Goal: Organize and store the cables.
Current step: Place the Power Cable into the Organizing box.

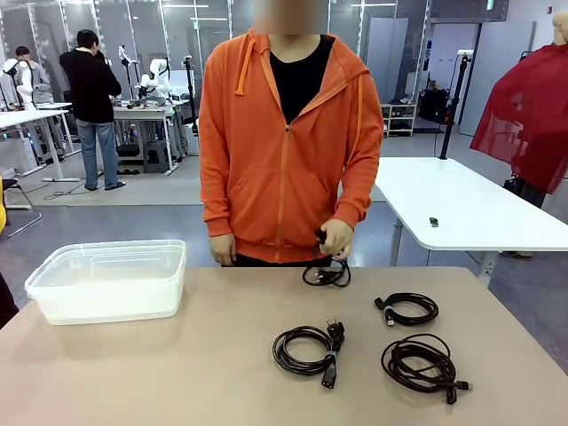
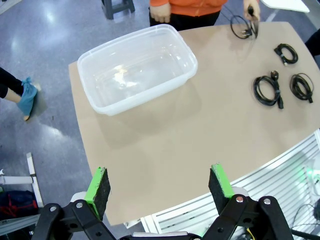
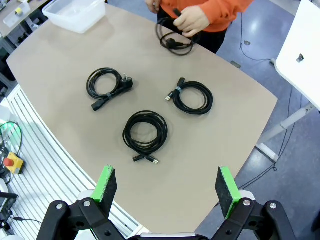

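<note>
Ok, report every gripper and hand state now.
Left gripper: open, empty.
Right gripper: open, empty.
Person's left hand: holding a coiled cable.
Person's right hand: seems empty.

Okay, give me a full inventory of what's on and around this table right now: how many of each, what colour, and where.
plug-ended cable: one, black, coiled, mid-table
small cable: one, black, coiled, right side, farther back
large cable: one, black, coiled, right side, near edge
held cable: one, black, hanging from the person's hand at the far edge
bin: one, clear plastic, table's far left
table: one, tan
white table: one, behind, right
person: one, orange hoodie, far side
person's hand: one, gripping the held cable
left gripper: one, black with green pads, open, above the table
right gripper: one, black with green pads, open, above the table
</note>
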You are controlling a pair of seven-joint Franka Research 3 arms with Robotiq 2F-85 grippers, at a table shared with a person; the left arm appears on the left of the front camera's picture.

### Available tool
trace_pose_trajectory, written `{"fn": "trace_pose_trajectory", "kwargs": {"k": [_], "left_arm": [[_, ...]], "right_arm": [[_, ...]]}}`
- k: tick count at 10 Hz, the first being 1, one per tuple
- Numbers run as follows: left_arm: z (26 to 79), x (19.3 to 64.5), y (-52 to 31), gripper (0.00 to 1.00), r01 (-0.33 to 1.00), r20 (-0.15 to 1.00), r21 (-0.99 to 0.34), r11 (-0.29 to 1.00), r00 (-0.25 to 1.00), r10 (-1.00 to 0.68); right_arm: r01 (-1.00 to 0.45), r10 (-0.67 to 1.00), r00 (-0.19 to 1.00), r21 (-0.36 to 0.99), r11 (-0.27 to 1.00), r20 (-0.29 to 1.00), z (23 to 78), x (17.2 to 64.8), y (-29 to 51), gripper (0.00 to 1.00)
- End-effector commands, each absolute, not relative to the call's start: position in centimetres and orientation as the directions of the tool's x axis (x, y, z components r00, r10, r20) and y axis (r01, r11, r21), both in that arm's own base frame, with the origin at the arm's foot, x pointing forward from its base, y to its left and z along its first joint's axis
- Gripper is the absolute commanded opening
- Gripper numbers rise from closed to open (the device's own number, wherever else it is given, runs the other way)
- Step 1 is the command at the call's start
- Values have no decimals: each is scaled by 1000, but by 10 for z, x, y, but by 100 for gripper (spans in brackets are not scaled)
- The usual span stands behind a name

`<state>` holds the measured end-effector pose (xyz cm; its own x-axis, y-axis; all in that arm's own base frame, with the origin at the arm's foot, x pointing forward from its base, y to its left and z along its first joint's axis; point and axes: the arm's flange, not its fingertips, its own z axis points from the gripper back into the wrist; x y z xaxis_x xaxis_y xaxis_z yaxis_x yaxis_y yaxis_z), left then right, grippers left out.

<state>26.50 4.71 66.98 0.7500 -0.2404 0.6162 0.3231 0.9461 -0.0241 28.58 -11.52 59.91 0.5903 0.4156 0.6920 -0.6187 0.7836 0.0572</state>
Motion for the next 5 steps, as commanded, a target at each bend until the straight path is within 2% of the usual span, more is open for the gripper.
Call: {"fn": "trace_pose_trajectory", "kwargs": {"k": [1,5], "left_arm": [[673,267,47,100,326,617,-24,945,749,-242],[673,267,47,100,326,617,-24,945,749,-242]], "right_arm": [[-621,417,588,57,782,693,598,287,-114,100],[-621,417,588,57,782,693,598,287,-114,100]]}}
